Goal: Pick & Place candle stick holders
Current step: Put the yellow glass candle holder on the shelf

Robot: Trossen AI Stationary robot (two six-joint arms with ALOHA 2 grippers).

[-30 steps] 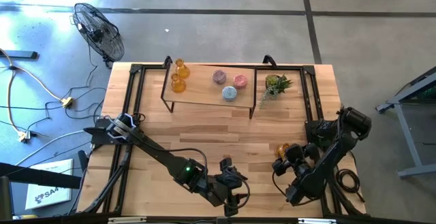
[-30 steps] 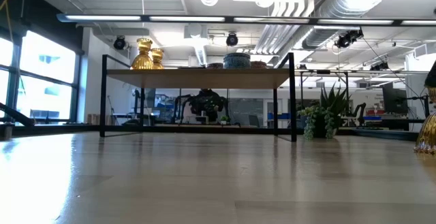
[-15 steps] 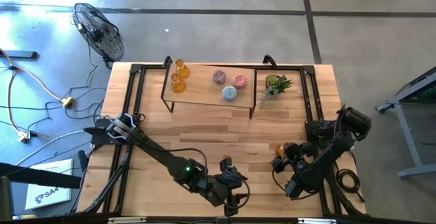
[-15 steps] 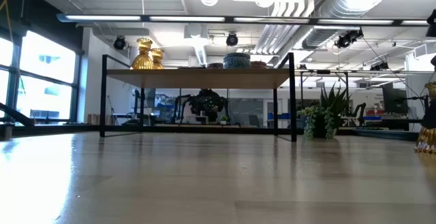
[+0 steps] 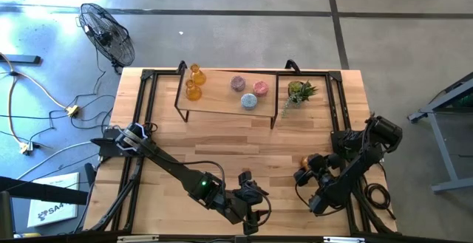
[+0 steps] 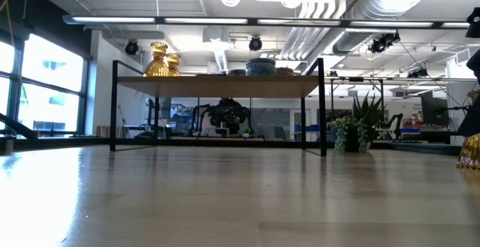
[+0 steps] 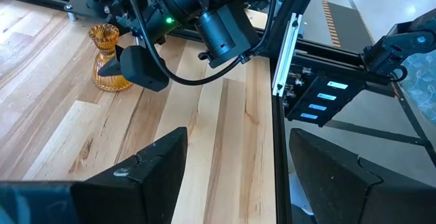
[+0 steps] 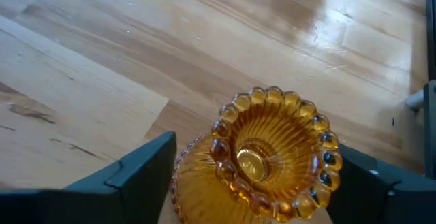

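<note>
Far left, on the floor beside the table: a black round wire fan (image 5: 108, 32).

Next, low at the near edge of the light wooden table (image 5: 222, 147): the left claw (image 7: 238, 166), waiting. Fingers spread apart, nothing between them.

Up at the far side: a small wooden shelf on thin black legs (image 5: 222, 104). On top of it, from left to right: two see-through amber glass bottle-shaped candle holders (image 5: 194, 80) side by side, then two round pink glass candle holders (image 5: 249, 86), then one round light blue glass candle holder (image 5: 249, 100) just in front of them. Right of the shelf, down on the table: a small spiky green potted plant (image 5: 299, 91).

Last, near the right edge: the right claw (image 5: 304, 170), down around the third amber glass candle holder with the bumpy rim (image 8: 269, 149). Standing upright on the wood, with one dark finger on each side. Fingers spread, very close to the glass, not plainly squeezing it yet.

Step in hand, most likely: grabbing this last amber one. Five up on the shelf, one left on the table.

Next: pinch gently, low on the body, since smooth glass can slip. Then lift straight up, carry over toward the shelf, and keep clear of the plant on the way.
</note>
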